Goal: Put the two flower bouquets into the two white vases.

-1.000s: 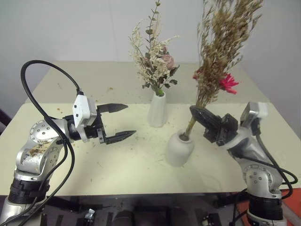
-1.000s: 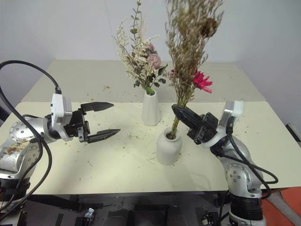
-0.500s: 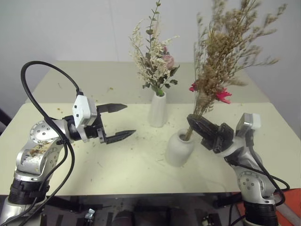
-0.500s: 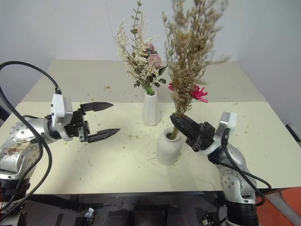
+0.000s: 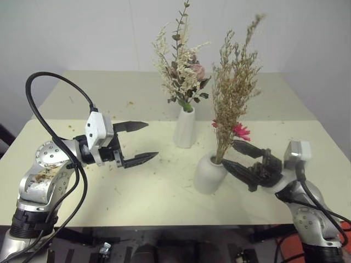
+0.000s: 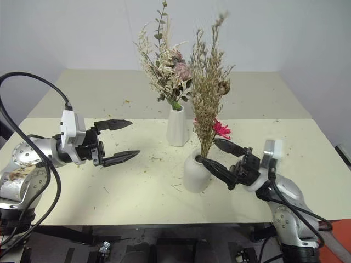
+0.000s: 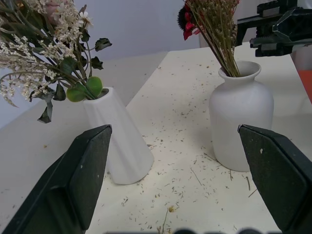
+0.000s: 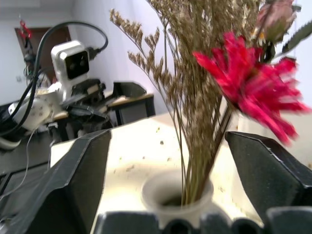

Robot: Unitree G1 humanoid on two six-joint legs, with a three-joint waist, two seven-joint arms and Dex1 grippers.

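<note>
Standing on the cream surface [image 5: 82, 192], littered with dried crumbs, the brown bunch [image 5: 233, 98] rises from the squat vase [image 5: 209, 172] and the cream bunch [image 5: 181, 71] from the tall vase [image 5: 184, 127] behind it; the right gripper [image 5: 237, 156] has fingers released, spread beside the squat vase's mouth, grasping nothing, and the left gripper [image 5: 142, 141] hovers well apart with fingers spread, empty

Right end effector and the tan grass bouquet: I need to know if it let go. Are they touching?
Apart. In the right wrist view, the right end effector stands open, with gaps between both fingers and the tan grass bouquet stems.
</note>
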